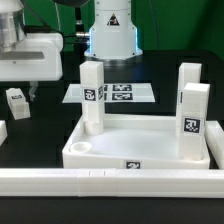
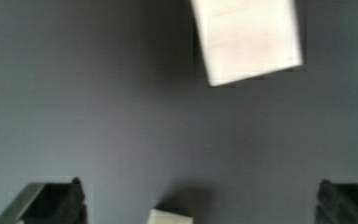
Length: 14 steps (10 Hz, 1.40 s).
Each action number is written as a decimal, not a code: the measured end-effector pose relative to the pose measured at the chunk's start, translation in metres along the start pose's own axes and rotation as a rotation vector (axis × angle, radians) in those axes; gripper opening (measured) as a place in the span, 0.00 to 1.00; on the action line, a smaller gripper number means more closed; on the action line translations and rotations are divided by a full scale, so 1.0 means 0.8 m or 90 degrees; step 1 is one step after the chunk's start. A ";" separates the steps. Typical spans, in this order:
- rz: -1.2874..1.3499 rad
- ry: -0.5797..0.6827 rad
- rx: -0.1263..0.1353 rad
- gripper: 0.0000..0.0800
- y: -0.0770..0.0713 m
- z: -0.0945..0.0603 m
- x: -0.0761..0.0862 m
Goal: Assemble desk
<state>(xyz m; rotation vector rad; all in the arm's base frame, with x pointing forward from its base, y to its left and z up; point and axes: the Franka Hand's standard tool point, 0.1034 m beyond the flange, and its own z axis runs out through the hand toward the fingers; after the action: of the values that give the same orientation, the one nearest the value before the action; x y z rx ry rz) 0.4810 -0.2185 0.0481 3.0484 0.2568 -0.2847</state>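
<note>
The white tray-like tabletop (image 1: 140,150) lies flat with its rim facing up, a tag on its near edge. Three square tagged legs stand upright in its corners: one (image 1: 92,95) at the far-left, two (image 1: 189,85) (image 1: 194,122) along the right side. Front-left socket (image 1: 84,149) is open.

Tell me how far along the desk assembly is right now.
Done: three legs stand in tabletop sockets, one on the exterior view's left, two on its right. In hand: nothing, the pincer is open and empty. Left: the near socket on the left is bare, awaiting a fourth leg.
</note>
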 end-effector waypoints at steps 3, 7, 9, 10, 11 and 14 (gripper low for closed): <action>0.029 -0.101 0.035 0.81 0.002 0.015 -0.012; 0.030 -0.262 0.075 0.81 -0.012 0.024 -0.025; -0.014 -0.361 0.040 0.81 -0.005 0.029 -0.031; -0.033 -0.419 0.022 0.81 -0.005 0.032 -0.036; -0.034 -0.442 0.024 0.81 -0.009 0.036 -0.035; -0.034 -0.453 0.025 0.81 -0.009 0.039 -0.036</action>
<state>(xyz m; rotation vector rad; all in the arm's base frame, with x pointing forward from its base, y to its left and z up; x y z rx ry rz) 0.4467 -0.2188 0.0228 2.7429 0.2757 -1.3313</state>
